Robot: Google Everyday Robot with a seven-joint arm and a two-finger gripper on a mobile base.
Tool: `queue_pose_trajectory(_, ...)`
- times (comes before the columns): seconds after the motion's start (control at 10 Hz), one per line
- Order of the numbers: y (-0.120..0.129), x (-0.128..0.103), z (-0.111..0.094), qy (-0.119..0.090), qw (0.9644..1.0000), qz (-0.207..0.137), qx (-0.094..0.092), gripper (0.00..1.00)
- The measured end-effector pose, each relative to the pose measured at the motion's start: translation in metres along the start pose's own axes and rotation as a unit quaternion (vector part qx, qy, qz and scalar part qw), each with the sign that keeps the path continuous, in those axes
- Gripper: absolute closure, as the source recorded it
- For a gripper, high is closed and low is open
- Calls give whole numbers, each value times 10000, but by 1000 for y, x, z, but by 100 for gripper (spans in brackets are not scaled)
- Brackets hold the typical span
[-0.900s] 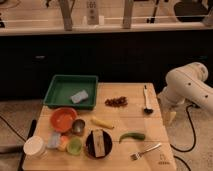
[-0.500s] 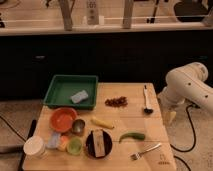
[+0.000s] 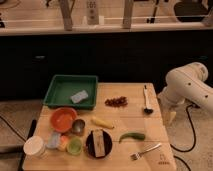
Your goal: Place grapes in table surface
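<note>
Grapes (image 3: pixel 116 101): small dark bunch lying on the surface (image 3: pixel 131 92) near its far edge, right of the green tray (image 3: pixel 74 77). Probably light, soft and easily bruised; best taken across the cluster's middle. Pincer (image 3: pixel 170 116): released, empty, beyond the right edge.

White arm (image 3: pixel 192 87): glossy off-white shell, fat rounded segments, bulbous joint housings, no markings legible. The claw (image 3: pixel 170 114): pale cream, tapered fingers spread, nothing between them, just off the right edge of the bench (image 3: pixel 150 131). A thin black cable (image 3: pixel 192 131) trails under the arm to the floor.
</note>
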Motion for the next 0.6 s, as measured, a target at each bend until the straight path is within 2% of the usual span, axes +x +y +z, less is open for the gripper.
queue_pose_trajectory(0.6, -1, -1, 2, 35, 10000, -33, 12, 20)
